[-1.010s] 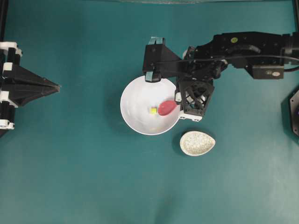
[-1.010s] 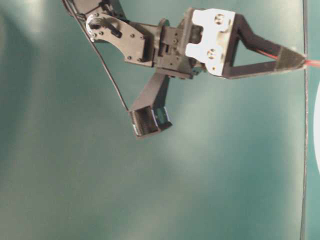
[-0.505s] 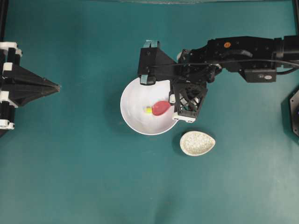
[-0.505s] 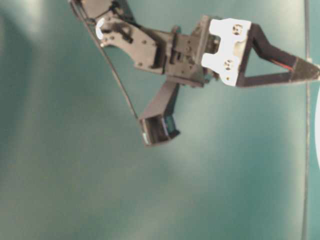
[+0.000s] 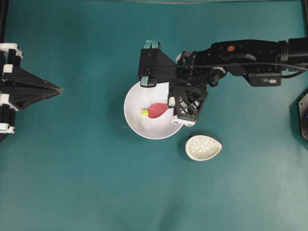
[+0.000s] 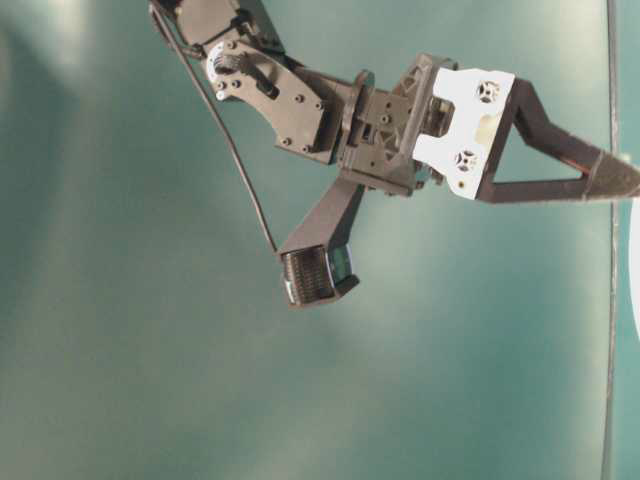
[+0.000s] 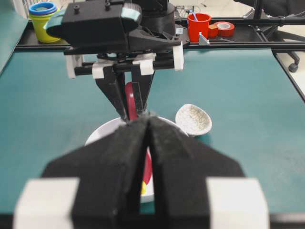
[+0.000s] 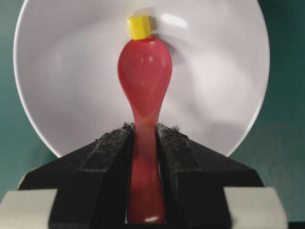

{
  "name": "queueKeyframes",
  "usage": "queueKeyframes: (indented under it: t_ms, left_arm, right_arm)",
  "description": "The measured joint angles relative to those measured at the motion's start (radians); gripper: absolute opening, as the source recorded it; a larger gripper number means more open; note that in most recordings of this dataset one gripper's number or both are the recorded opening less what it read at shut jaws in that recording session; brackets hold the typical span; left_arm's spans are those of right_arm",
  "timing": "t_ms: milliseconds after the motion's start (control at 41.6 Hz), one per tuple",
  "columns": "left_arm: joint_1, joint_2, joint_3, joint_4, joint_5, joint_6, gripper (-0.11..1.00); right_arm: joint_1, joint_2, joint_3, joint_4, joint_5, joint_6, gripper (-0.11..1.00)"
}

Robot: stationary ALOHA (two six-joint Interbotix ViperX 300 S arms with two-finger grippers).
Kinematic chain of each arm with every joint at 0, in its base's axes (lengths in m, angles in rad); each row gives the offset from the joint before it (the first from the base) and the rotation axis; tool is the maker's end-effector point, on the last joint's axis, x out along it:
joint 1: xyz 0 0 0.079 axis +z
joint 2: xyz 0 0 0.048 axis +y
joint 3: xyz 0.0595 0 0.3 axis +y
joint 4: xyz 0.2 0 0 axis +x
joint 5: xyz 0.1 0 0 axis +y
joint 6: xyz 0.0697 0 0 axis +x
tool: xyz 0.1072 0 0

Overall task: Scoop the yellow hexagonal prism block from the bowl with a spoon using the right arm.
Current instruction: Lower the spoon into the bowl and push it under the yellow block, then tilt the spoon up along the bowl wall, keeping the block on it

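Observation:
The white bowl (image 5: pixel 132 122) stands mid-table. My right gripper (image 5: pixel 170 104) reaches over its right rim, shut on the handle of the pink-red spoon (image 5: pixel 157 109). In the right wrist view the spoon (image 8: pixel 144 71) points into the bowl (image 8: pixel 71 95), and the yellow hexagonal prism block (image 8: pixel 139 26) lies on the bowl floor touching the scoop's tip. From overhead the block (image 5: pixel 144 111) sits just left of the scoop. My left gripper (image 5: pixel 60 89) rests shut at the far left, well away from the bowl. Its wrist view shows the spoon (image 7: pixel 129 98) through the bowl (image 7: pixel 102 131).
A small speckled spoon rest (image 5: pixel 203 147) lies just right of and below the bowl. A black fixture (image 5: pixel 303 115) sits at the right edge. Beyond the table's far edge stand a red cup (image 7: pixel 198 26), tape rolls (image 7: pixel 223 28) and stacked cups (image 7: pixel 42 19).
My right arm has moved left, carrying the spoon further into the bowl. The scoop's tip has reached the yellow block and pushed it leftward. The left arm has not moved.

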Motion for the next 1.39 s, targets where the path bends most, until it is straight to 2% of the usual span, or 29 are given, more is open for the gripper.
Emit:
queueKeyframes:
  t_ms: [577,1395]
  left_arm:
    - [-0.002,0.0,0.0,0.0,0.002,0.002,0.0]
    - [0.0,0.0,0.0,0.002,0.0,0.005,0.0]
  right_arm:
    - [0.011,-0.002,0.0,0.0,-0.097,0.0,0.21]
    - [0.009,-0.002,-0.04,0.002,-0.103,0.0,0.21]
